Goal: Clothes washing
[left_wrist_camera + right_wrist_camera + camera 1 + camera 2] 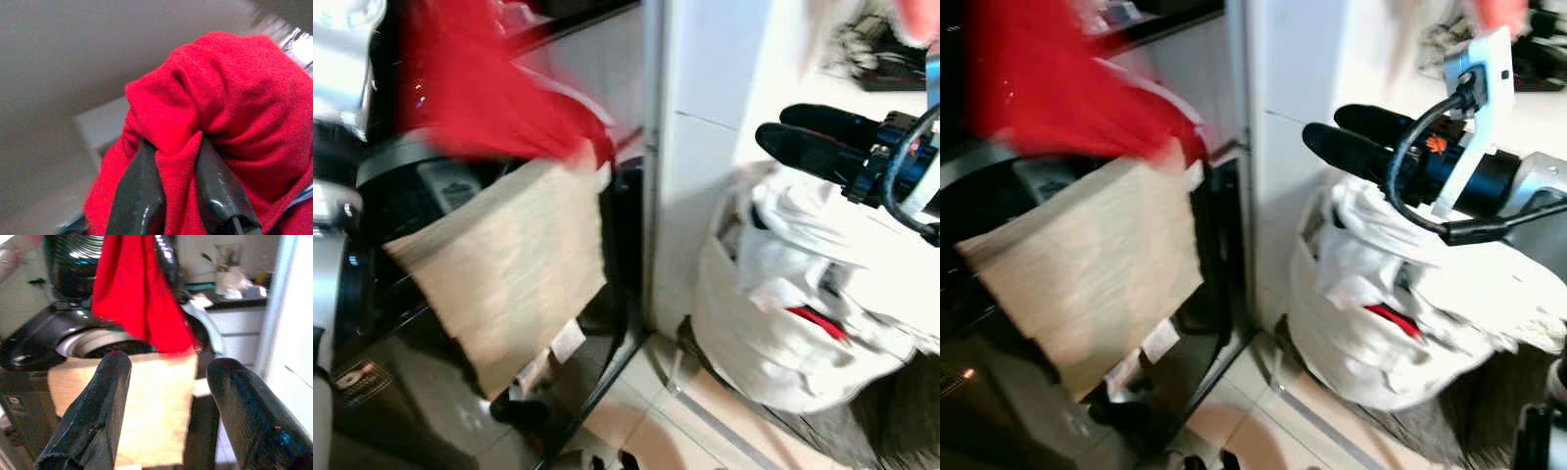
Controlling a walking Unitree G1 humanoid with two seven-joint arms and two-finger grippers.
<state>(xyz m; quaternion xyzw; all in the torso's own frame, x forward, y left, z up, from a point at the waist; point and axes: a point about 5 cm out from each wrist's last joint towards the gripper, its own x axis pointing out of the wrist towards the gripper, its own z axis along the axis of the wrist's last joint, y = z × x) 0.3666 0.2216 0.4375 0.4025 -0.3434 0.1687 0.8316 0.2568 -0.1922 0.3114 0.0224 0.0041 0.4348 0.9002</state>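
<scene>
— Left gripper [176, 196] clamped on red garment [220, 103], up at ten o'clock above washer drum [98, 340]. Right gripper [166, 426] spread wide, holding nothing, at two o'clock over white laundry bag [783, 323].

— Beige cloth [509, 264]?

— Draped over drum rim, just below the red. Probably soft, light, limp; likely to sag and snag. Best pinched on a bunched fold.

Washer [73, 340]: at the robot's left, left of the wall [700, 147].
Cloth [484, 88]: held up over the washer by the left gripper [178, 161].
Towel [504, 264]: hangs below the cloth, in front of the washer.
Laundry bag [783, 323]: on a dark furry surface, right of the wall.
Right gripper [803, 137]: above the laundry bag.
</scene>
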